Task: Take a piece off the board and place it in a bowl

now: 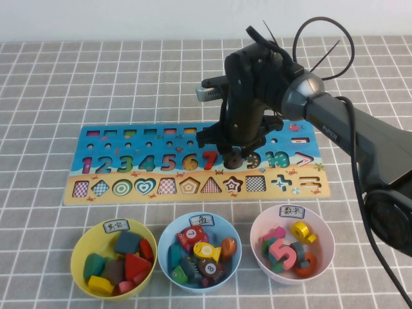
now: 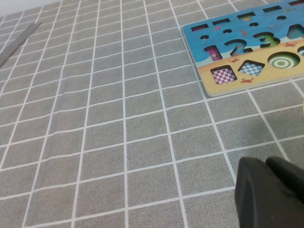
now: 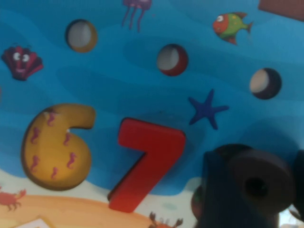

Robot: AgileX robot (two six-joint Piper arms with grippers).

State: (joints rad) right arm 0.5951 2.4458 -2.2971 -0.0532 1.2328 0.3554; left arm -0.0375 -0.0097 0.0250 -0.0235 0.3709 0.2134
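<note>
Looks like a robot-manipulation test bench I'm driving, not a home or shop; the grey grid-pattern table cover [image 1: 58, 84] fills the frame with a plain white wall [image 1: 129, 19] along the top edge; centre frame holds a kids' number puzzle board [image 1: 116, 138] squared to the grid; lower frame has three sorting bowls in a row, yellow [image 1: 87, 241], light blue [image 1: 168, 235], pink [image 1: 322, 248], each with a handwritten label on the rim; exposed cabling [image 1: 322, 38] loops off the arm upper right.
</note>
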